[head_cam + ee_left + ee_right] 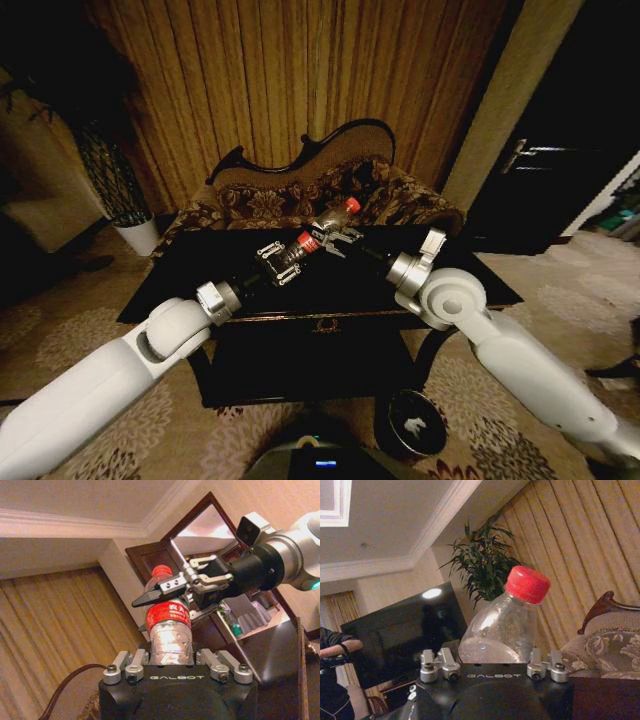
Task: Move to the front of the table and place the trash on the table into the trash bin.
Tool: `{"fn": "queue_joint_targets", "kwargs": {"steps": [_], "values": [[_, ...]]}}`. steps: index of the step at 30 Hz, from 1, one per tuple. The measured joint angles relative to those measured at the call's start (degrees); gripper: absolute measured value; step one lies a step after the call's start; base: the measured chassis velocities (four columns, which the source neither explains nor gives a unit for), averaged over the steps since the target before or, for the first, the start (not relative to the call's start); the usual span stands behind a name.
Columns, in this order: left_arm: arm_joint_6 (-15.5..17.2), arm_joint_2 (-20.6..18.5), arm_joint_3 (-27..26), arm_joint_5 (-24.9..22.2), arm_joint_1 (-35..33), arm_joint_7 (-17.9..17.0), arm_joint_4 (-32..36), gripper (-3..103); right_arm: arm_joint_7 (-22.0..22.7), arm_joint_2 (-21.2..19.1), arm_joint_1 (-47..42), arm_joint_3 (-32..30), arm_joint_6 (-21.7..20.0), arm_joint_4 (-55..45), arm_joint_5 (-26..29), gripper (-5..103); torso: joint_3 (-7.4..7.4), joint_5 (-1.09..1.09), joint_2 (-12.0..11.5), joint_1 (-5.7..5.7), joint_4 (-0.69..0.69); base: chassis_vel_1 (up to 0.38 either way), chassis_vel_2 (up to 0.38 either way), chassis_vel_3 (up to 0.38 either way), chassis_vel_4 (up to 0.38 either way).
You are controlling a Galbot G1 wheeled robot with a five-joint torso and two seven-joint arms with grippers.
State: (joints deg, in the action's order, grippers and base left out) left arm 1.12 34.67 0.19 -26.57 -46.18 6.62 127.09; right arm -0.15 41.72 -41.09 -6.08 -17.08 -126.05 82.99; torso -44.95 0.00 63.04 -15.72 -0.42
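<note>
Head view: we have both arms out over the black table point(200, 290), meeting at its middle. Our left gripper point(280, 262) pinches and right gripper point(338, 240) is closing around the same bottle point(318, 232), which sits slanted between them above the tabletop, red cap toward the sofa point(270, 200). The trash bin point(413, 424) stands on the carpet well below the table, near our right arm.

Left wrist view: left gripper point(170, 666) is clamped on the bottle's point(168, 630) lower body. The right gripper point(170, 592) closes on it just under the cap.

Right wrist view: right gripper point(492, 666) is closing around the bottle point(502, 625), with the red cap sticking out past the fingers.

Risk, as we judge it: once there are two grips on one thin bottle, any pull in different directions could crush it or twist it loose. If one side lets go before the other is firm, it could drop onto the table and roll off, missing the bin.
</note>
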Motion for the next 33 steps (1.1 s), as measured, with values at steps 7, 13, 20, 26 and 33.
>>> {"fn": "queue_joint_targets", "kwargs": {"steps": [7,13,20,26,33], "values": [[0.2,0.0,0.1,0.1,-0.3,-0.4,0.2,35,-0.1,-0.2,-0.6,-0.6,0.1,-0.2,0.0,47,0.00,0.00,0.0,0.00,0.00,0.000,0.000,0.000,0.000],[0.2,-0.1,0.1,0.2,-0.5,-0.5,0.3,35,-0.4,-0.4,-1.5,-1.4,0.1,-0.5,0.0,38,0.00,0.00,0.0,0.00,0.00,0.000,0.000,0.000,0.000],[-0.9,0.2,0.3,1.4,-0.6,-0.7,0.0,39,-0.7,-1.2,-2.6,-2.5,0.2,-1.4,0.0,37,0.00,0.00,0.0,0.00,0.00,0.000,0.000,0.000,0.000],[-1.7,0.3,0.4,2.5,-0.7,-1.6,-0.7,60,-1.3,-1.6,-2.6,-3.1,0.3,-1.8,0.2,28,0.00,-0.01,0.0,0.00,0.00,0.000,0.000,0.000,0.000],[-2.1,0.1,0.2,2.5,-1.1,-1.9,-0.7,82,-1.7,-1.9,-3.1,-3.5,0.3,-1.7,0.1,27,0.00,0.00,0.0,0.00,0.00,0.000,0.000,0.000,0.000]]}}
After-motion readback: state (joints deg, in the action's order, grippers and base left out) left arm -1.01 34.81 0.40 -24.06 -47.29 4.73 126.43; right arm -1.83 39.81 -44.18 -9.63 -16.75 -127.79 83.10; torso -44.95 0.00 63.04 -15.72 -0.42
